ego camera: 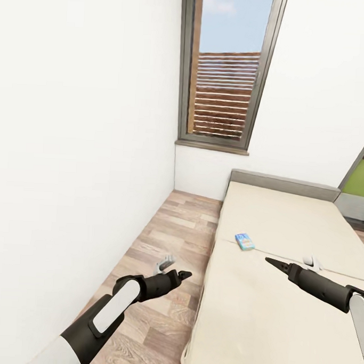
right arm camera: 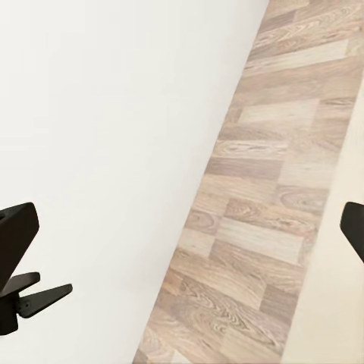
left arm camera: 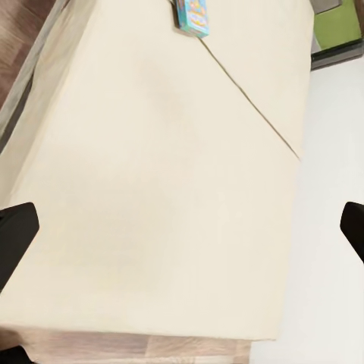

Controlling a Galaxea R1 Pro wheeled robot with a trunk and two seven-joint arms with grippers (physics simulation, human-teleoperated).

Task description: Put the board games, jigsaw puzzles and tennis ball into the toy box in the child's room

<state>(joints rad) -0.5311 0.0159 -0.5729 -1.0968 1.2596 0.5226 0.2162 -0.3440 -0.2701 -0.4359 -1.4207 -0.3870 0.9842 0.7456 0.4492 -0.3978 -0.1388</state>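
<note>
A small blue board game (ego camera: 245,241) lies flat on the bed (ego camera: 260,314), on the beige mattress near its left edge; it also appears in the left wrist view (left arm camera: 192,17). My right gripper (ego camera: 269,261) hovers over the mattress just right of and nearer than that box, open (right arm camera: 182,235) and holding nothing. Over the wood floor beside the bed, my left gripper (ego camera: 181,275) is also open (left arm camera: 182,235) and empty. A small whitish piece by my right gripper is part of my own arm. The table and toy box are out of view.
A white wall (ego camera: 72,144) runs close along my left, leaving a narrow strip of plank floor (ego camera: 174,224) between it and the bed. A tall dark-framed window (ego camera: 225,72) stands ahead above the grey headboard (ego camera: 283,183). A small grey-white piece by my left gripper is part of my own arm.
</note>
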